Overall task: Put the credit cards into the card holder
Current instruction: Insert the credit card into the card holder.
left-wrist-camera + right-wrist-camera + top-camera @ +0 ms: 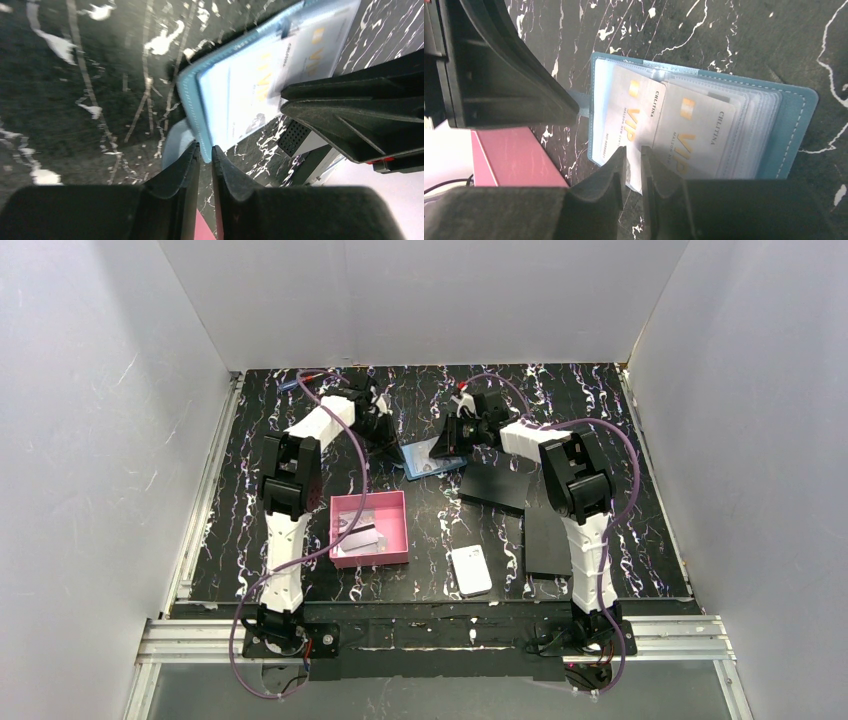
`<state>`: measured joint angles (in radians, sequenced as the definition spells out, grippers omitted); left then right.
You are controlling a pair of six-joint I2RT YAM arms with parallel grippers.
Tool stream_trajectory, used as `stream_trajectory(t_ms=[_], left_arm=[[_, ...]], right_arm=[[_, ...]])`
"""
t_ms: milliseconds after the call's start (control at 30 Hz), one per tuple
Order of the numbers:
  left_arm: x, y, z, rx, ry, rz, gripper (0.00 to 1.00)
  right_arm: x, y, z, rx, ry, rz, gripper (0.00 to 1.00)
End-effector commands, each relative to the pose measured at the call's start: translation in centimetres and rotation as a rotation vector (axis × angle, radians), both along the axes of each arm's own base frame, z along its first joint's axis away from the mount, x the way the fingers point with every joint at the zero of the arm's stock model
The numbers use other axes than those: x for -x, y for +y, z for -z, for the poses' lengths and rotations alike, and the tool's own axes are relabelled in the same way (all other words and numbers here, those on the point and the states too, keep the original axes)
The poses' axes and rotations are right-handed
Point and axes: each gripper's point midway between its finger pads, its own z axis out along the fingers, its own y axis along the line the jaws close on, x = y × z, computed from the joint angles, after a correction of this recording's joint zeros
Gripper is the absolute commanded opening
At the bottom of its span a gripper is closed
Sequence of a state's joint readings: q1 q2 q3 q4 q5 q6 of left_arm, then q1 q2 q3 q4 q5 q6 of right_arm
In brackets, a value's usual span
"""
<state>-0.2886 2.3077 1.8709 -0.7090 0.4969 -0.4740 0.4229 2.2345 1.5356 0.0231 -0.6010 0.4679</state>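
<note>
The teal-blue card holder (432,462) lies open on the black marbled table between both grippers. In the left wrist view my left gripper (205,148) is shut on the near edge of the card holder (240,90). In the right wrist view my right gripper (633,151) is slightly open at the lower edge of a pale credit card (631,112) marked VIP, which lies on the holder's left clear sleeve (796,120). A second VIP card (696,132) sits in the sleeves beside it. More pale cards (357,537) lie in the pink tray.
The pink square tray (398,530) stands near the left arm. A white rounded block (471,570) lies at the front centre. Two flat black rectangles (497,486) (547,540) lie by the right arm. White walls enclose the table.
</note>
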Motion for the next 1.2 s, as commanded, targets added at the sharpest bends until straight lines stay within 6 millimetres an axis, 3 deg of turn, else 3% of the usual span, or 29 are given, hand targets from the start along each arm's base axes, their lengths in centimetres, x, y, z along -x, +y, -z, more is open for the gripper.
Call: stream_trajectory(t_ms=[0,267,767,867,1100,1167], left_arm=[[-0.5,0.6,-2.4,0.031,-0.034,-0.019,0.12],[-0.1,0.5,0.3,0.025,0.027,-0.016,0.05],[0.2,0.2,1.7,0.011,0.053,0.002,0.01],[0.3,0.3,1.9,0.004,0.057,0.005,0.01],[0.2,0.2,1.8,0.005,0.056,0.008,0.0],[0.2,0.2,1.8,0.006,0.057,0.01,0.0]], right_arm=[[-1.7,-0.2,-0.7,0.027,-0.059,0.016,0.28],[-1.8,-1.1,-0.4,0.107,-0.059,0.021,0.36],[-1.8,2.1,2.0,0.118,-0.029,-0.009,0.39],[-1.4,3.2,1.6,0.094,-0.03,-0.034,0.39],[-0.3,5.0,-1.8,-0.043,-0.024,-0.069,0.39],[-0.8,4.2,-2.5,-0.005,-0.053,-0.047,0.41]])
